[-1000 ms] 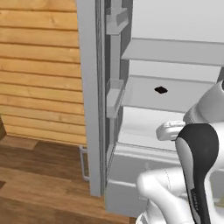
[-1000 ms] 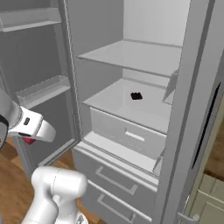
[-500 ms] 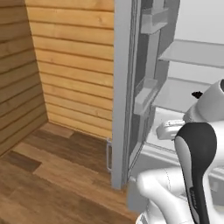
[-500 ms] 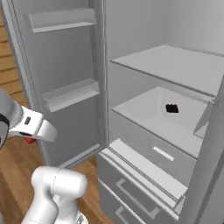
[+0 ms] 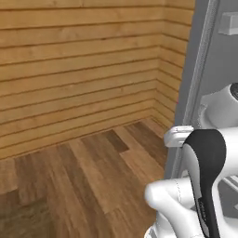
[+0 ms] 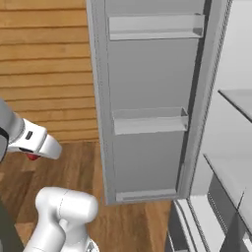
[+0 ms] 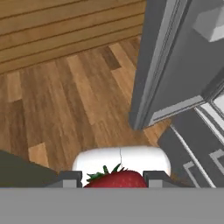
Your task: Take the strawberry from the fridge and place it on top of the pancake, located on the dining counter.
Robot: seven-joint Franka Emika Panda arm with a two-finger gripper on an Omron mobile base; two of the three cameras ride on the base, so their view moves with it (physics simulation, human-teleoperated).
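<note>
In the hand view the red strawberry with its green leaves sits between my two dark fingertips, and my gripper is shut on it. In the right base view the white hand is at the left, with a bit of the red strawberry showing under it. The light-grey fridge stands to my right with its door swung open, and the door's edge shows in the left base view. The pancake and the dining counter are out of view.
A wood-plank wall forms a corner ahead and to the left, above a brown wooden floor. The open fridge door with its shelf bins stands close on the right. The fridge's lower drawers show below it.
Both base views have swung left with the base. The fridge shelves have slid off to the right, and the wooden wall and floor have come in. The strawberry stays gripped.
</note>
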